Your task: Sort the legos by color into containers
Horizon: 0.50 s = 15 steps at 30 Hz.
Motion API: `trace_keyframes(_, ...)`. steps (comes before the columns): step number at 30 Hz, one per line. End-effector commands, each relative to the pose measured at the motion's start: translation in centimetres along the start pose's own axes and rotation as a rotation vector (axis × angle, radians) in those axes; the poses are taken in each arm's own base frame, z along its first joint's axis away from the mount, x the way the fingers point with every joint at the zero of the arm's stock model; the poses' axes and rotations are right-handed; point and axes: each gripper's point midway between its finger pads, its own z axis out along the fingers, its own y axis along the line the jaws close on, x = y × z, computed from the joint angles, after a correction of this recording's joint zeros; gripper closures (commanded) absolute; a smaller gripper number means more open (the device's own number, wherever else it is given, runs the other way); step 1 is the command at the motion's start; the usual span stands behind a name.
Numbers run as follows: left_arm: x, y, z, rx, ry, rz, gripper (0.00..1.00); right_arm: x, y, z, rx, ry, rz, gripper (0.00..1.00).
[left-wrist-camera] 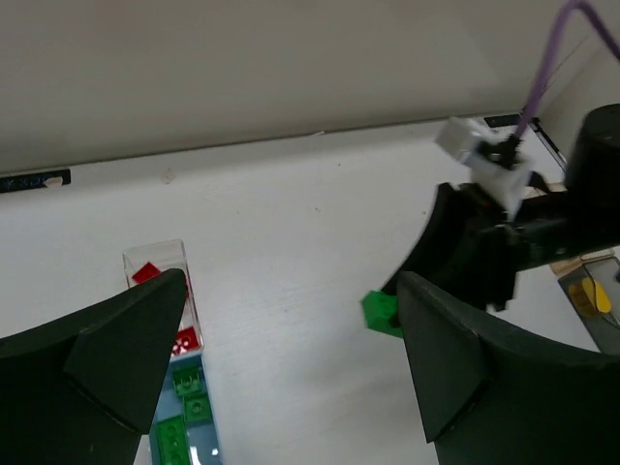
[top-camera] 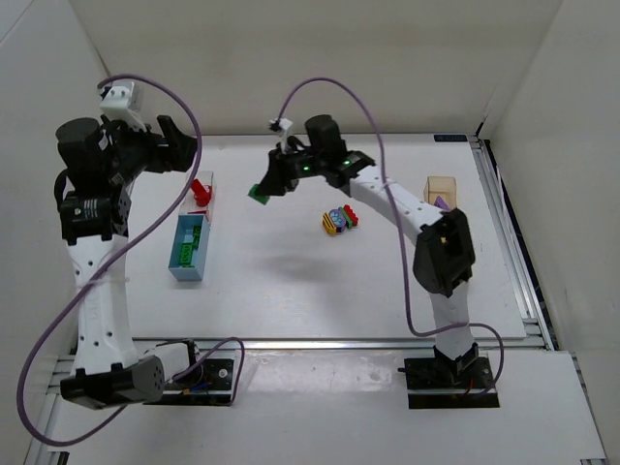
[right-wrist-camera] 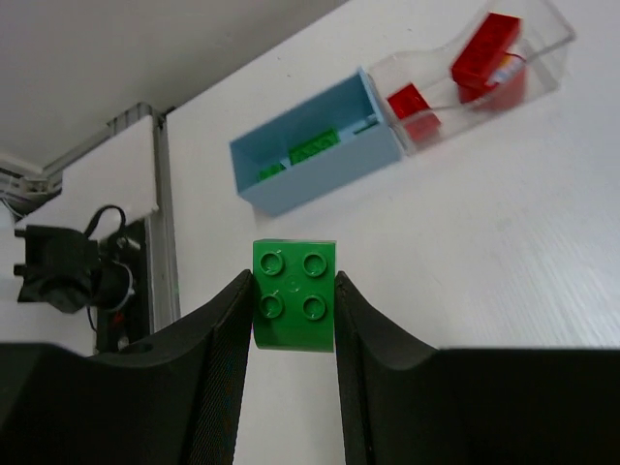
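My right gripper (top-camera: 266,187) is shut on a green lego (top-camera: 259,192), a four-stud brick held above the table between the pile and the left boxes; the right wrist view shows it squeezed between both pads (right-wrist-camera: 294,294). The light blue container (top-camera: 189,247) holds green legos (right-wrist-camera: 315,148). The clear container (top-camera: 203,199) behind it holds red legos (right-wrist-camera: 484,60). A mixed stack of legos (top-camera: 339,220) lies mid-table. The tan container (top-camera: 441,189) holds a purple piece. My left gripper (top-camera: 184,145) is open, empty and raised near the clear container (left-wrist-camera: 160,276).
The right arm's cable and wrist (left-wrist-camera: 504,223) hang in front of my left gripper. A box with a yellow piece (left-wrist-camera: 591,295) shows at the right edge of the left wrist view. Metal rails (top-camera: 509,232) border the table on the right.
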Motion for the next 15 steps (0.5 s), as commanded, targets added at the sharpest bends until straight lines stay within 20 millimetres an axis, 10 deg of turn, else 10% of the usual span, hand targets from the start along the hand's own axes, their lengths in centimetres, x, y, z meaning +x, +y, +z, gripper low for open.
trace_keyframes(1,2.9,0.4,-1.7,-0.055,0.087,-0.091,0.01,-3.9,1.9,4.1,-0.045,-0.137,-0.049,1.00)
trace_keyframes(15,2.8,1.4,-7.2,-0.258,0.098,-0.111,0.01,-2.4,6.9,16.2,-0.208,-0.285,0.054,1.00)
